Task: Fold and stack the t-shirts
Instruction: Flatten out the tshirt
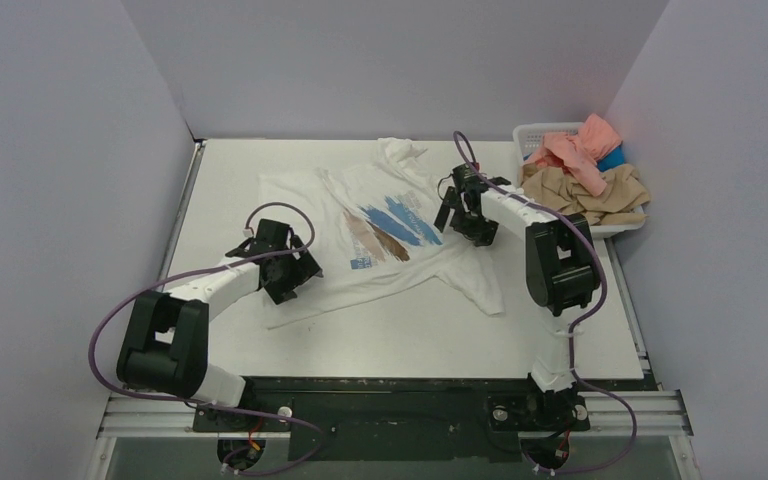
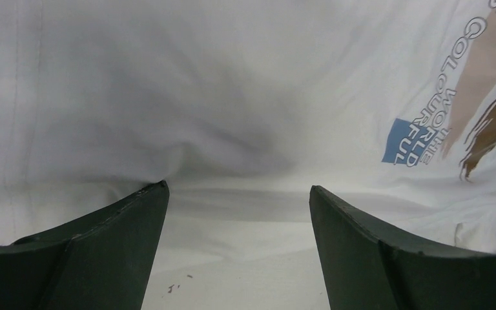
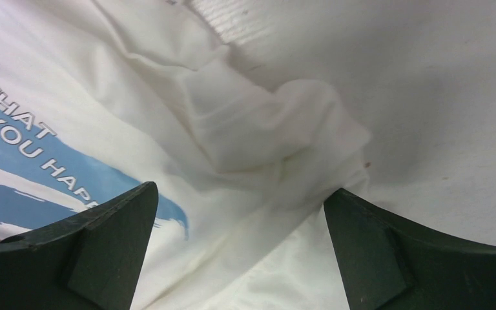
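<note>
A white t-shirt (image 1: 380, 235) with a blue and brown brush-stroke print lies spread and rumpled on the table, print up. My left gripper (image 1: 298, 275) is open and empty at the shirt's lower left hem; the hem edge (image 2: 232, 187) lies just ahead of its fingertips. My right gripper (image 1: 463, 220) is open and empty over the shirt's right side, above a bunched sleeve (image 3: 258, 135). A salmon-pink t-shirt (image 1: 580, 150), a tan one (image 1: 585, 195) and a blue one (image 1: 612, 158) are heaped in the basket.
A white plastic lattice basket (image 1: 538, 134) stands at the table's back right corner, close to the right arm. Grey walls close in the table on three sides. Bare white tabletop (image 1: 410, 335) lies in front of the shirt.
</note>
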You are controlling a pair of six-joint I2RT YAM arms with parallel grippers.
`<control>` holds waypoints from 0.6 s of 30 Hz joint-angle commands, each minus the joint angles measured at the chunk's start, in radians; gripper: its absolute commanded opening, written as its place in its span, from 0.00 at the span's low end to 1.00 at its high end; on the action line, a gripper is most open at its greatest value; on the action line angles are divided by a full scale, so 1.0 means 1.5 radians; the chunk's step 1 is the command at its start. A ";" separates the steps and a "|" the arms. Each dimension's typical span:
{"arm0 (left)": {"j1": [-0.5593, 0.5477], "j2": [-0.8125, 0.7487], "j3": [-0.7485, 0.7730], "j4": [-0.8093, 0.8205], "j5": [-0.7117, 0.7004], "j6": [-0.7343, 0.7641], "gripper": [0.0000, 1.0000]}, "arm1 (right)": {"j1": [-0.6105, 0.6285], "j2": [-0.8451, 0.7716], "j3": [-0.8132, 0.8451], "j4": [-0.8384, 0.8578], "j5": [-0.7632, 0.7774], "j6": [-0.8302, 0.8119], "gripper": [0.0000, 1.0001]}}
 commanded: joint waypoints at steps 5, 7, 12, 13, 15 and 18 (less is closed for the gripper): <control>0.000 -0.116 0.128 -0.193 -0.150 0.003 0.91 | -0.010 -0.209 -0.035 -0.098 0.060 -0.033 0.99; 0.001 -0.168 0.129 -0.265 -0.193 -0.013 0.91 | -0.012 -0.299 -0.100 -0.099 0.084 -0.018 0.99; 0.006 -0.309 0.065 -0.371 -0.259 -0.077 0.91 | -0.022 -0.538 -0.290 -0.097 0.101 0.037 1.00; 0.008 -0.341 0.035 -0.383 -0.258 -0.081 0.91 | -0.034 -0.561 -0.343 -0.097 0.075 0.045 1.00; 0.010 -0.382 -0.013 -0.388 -0.239 -0.092 0.91 | -0.053 -0.626 -0.418 -0.093 0.038 0.077 1.00; 0.012 -0.422 -0.075 -0.371 -0.202 -0.106 0.91 | -0.064 -0.709 -0.519 -0.066 -0.006 0.092 1.00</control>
